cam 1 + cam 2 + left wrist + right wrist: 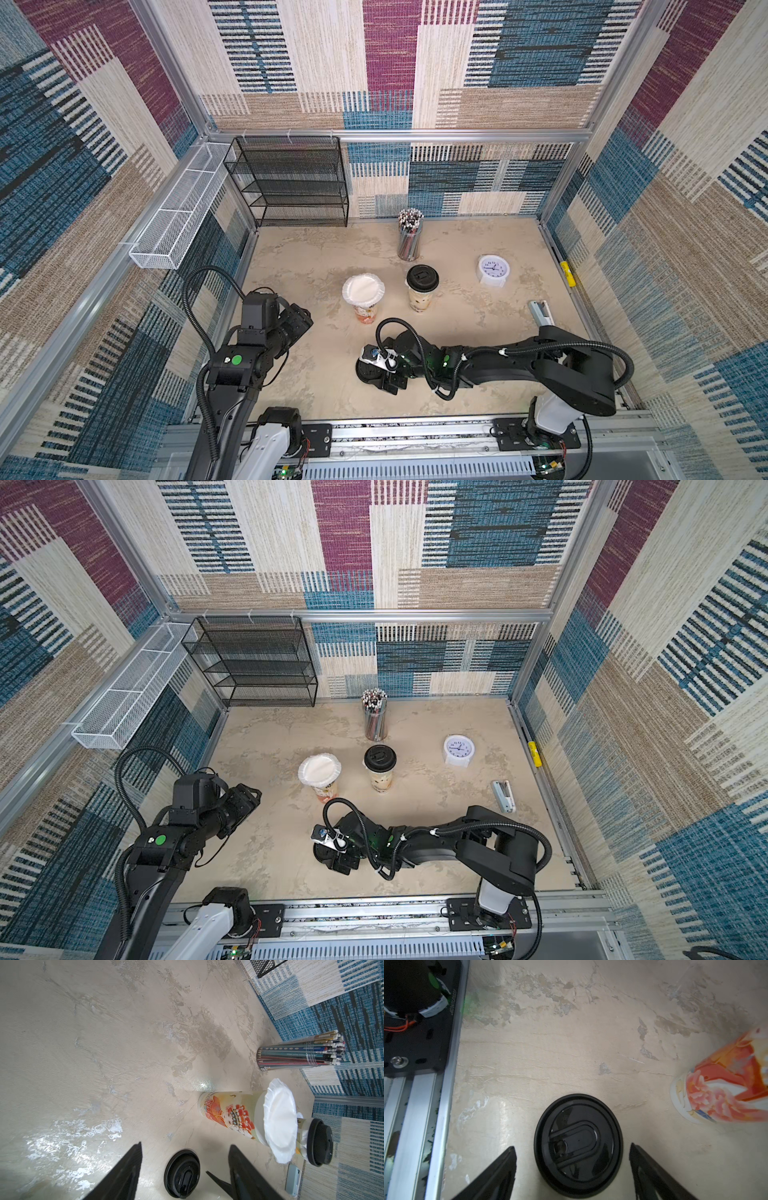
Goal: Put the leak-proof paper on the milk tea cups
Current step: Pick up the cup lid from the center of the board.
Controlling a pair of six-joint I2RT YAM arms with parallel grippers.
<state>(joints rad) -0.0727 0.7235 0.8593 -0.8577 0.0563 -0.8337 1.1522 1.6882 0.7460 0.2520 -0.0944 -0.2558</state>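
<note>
Near the middle of the tabletop (291, 266) we see the red-orange milk tea cup (362, 313) standing upright. A sheet of leak-proof paper (363, 289) lies over its mouth, and the crinkled edge reaches past the rim all round. Just beside it, at three o'clock, the beige-brown milk tea cup (419, 300) wears a black lid (422, 277). In the left wrist view we make out the white edge of a second sheet (303, 1141) peeping out under that lid's rim.

At six o'clock of the red-orange milk tea cup a loose black lid (579, 1167) lies flat on the table. Our right gripper (572, 1146) is low over it with its fingers (500, 1174) spread to either side. Bare table shows between each finger and the lid, so it grips nothing. Our left gripper (185, 1145) hangs above the table at about eight o'clock of the same cup, its fingers parted and empty, facing the cups.

At twelve o'clock of the beige-brown milk tea cup stands a clear holder of pencils (410, 239). A white desk clock (493, 270) sits at two o'clock of that cup. Near the clock, between four and five o'clock of it, lies a small pale grey device (540, 316) that we cannot name. A black mesh rack (291, 183) stands at the back, at eleven o'clock of the cups, and a white mesh basket (178, 212) hangs on the wall at ten o'clock.
</note>
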